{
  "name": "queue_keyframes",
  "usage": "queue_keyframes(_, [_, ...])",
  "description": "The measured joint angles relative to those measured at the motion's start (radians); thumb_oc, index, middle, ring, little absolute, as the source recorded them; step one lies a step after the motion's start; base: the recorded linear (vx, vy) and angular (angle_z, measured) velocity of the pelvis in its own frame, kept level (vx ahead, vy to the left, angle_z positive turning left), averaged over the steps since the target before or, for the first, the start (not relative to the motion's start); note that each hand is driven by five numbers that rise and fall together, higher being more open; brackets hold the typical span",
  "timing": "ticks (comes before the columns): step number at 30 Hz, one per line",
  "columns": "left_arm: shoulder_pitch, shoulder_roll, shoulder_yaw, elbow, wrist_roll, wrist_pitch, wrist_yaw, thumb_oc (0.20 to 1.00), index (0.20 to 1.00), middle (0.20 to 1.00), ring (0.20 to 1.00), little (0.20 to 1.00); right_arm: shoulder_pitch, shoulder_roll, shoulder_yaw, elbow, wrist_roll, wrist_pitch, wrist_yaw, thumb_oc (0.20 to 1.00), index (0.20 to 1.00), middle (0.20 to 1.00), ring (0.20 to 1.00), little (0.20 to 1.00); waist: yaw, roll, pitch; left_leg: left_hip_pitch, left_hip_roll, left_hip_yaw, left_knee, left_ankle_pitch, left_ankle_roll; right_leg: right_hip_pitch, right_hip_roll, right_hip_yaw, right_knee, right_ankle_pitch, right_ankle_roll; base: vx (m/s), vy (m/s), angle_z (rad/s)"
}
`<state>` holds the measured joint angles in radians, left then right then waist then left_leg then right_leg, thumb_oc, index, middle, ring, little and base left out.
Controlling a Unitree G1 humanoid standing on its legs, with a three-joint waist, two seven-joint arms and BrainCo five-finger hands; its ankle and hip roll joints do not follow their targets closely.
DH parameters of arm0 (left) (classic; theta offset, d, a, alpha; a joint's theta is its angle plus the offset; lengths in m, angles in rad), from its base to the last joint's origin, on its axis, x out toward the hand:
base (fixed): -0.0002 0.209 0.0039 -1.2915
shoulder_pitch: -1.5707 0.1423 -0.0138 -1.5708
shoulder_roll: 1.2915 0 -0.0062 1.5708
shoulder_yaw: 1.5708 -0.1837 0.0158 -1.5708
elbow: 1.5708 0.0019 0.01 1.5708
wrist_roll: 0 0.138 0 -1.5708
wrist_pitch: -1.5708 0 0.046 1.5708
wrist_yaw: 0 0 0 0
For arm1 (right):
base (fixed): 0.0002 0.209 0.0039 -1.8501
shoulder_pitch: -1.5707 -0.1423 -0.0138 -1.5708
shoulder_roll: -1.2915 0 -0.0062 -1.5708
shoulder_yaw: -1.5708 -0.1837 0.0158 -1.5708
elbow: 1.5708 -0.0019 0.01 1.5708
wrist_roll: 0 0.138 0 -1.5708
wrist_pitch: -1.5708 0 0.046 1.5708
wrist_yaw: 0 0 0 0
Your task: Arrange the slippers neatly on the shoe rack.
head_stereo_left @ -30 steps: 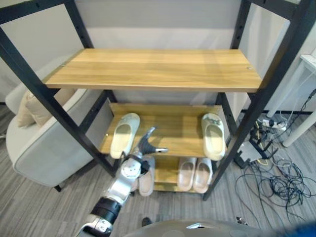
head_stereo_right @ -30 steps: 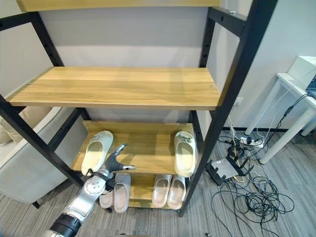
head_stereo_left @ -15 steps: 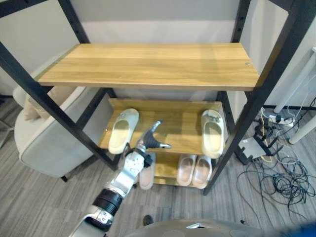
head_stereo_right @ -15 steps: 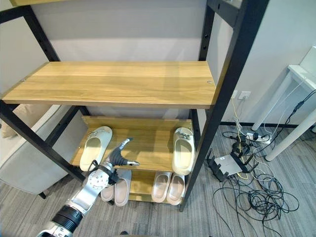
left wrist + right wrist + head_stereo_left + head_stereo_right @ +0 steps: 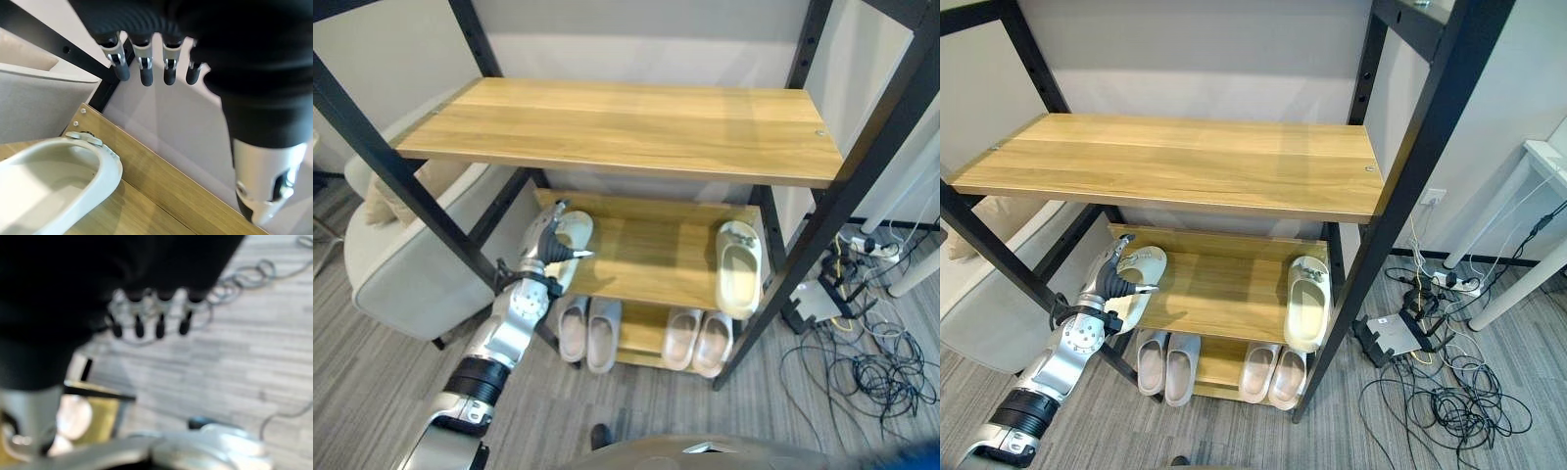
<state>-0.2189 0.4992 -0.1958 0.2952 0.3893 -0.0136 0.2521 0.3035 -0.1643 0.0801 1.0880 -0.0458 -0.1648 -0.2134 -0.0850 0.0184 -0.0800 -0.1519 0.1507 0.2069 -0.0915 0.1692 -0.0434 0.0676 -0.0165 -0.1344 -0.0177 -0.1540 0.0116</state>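
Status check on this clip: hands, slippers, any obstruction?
Left robot hand open over left pale green slipper on middle wooden shelf. Right robot hand open, idle above floor. Matching slipper far right; nothing in the way.

Head eyes look down on shoe rack [image 5: 636,127]; wrist cameras close along fingers [image 5: 143,68].

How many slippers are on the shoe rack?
6: one pale slipper at the middle shelf's left by the left hand, another pale slipper at its right, four pinkish slippers on the bottom shelf.
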Motion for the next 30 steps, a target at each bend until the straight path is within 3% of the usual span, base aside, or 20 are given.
queue_keyframes(4, [-0.074,0.023,-0.013,0.034,0.022,-0.001,0.030,1.000,1.000,1.000,1.000,1.000,-0.037,0.006,0.001,0.013,-0.008,0.005,-0.016,1.000,1.000,1.000,1.000,1.000,0.003,-0.004,0.008,-0.065,0.006,0.001,0.001,0.015,0.004,-0.067,0.005,0.004,0.000,0.017,0.005,-0.14,0.088,-0.03])
queue_keyframes(9, [-0.191,0.033,-0.018,0.096,0.024,-0.003,0.058,1.000,1.000,1.000,1.000,1.000,-0.117,-0.005,0.001,0.007,-0.020,0.005,-0.034,1.000,1.000,1.000,1.000,1.000,-0.007,0.022,0.063,-0.180,0.009,0.003,0.001,0.046,0.018,-0.185,0.011,0.012,0.013,0.048,0.017,-0.11,0.065,-0.07])
queue_keyframes(14, [-0.200,0.027,-0.018,0.106,0.025,-0.001,0.065,1.000,1.000,1.000,1.000,1.000,-0.118,0.002,-0.001,0.007,-0.019,0.005,-0.036,1.000,1.000,1.000,1.000,1.000,-0.009,0.013,0.096,-0.184,-0.011,0.006,0.002,0.043,0.022,-0.182,-0.007,0.011,-0.017,0.064,0.030,-0.11,0.099,0.02])
queue_keyframes(16, [-0.282,0.032,-0.006,0.136,0.025,0.010,0.106,1.000,1.000,1.000,1.000,1.000,-0.137,-0.015,-0.009,-0.021,-0.024,-0.001,-0.047,1.000,1.000,1.000,1.000,1.000,0.023,0.037,0.106,-0.278,0.003,0.001,0.025,0.024,0.015,-0.296,-0.005,0.016,0.036,0.042,0.031,-0.05,0.061,-0.14])
queue_keyframes(17, [-0.302,0.044,0.016,0.139,0.026,0.015,0.118,1.000,1.000,1.000,1.000,1.000,-0.156,-0.015,-0.020,-0.022,-0.027,0.000,-0.049,1.000,1.000,1.000,1.000,1.000,0.023,0.038,0.123,-0.302,0.003,0.000,0.018,0.031,0.018,-0.315,-0.001,0.023,0.032,0.065,0.032,-0.02,0.024,-0.17])
queue_keyframes(22, [-0.351,0.056,0.020,0.153,0.026,0.041,0.123,1.000,1.000,1.000,1.000,1.000,-0.171,0.014,-0.019,-0.029,-0.030,-0.001,-0.060,1.000,1.000,1.000,1.000,1.000,0.005,-0.015,0.166,-0.301,-0.030,0.002,0.011,0.049,0.036,-0.310,-0.028,0.025,0.016,0.070,0.049,0.00,0.011,0.04])
queue_keyframes(30, [-0.398,0.076,0.001,0.161,0.066,0.055,0.141,1.000,1.000,1.000,1.000,1.000,-0.213,0.020,-0.019,-0.032,-0.036,0.000,-0.068,1.000,1.000,1.000,1.000,1.000,0.018,-0.025,0.174,-0.302,-0.049,-0.001,0.009,0.040,0.052,-0.291,-0.043,0.020,-0.022,0.076,0.065,0.00,0.035,0.04])
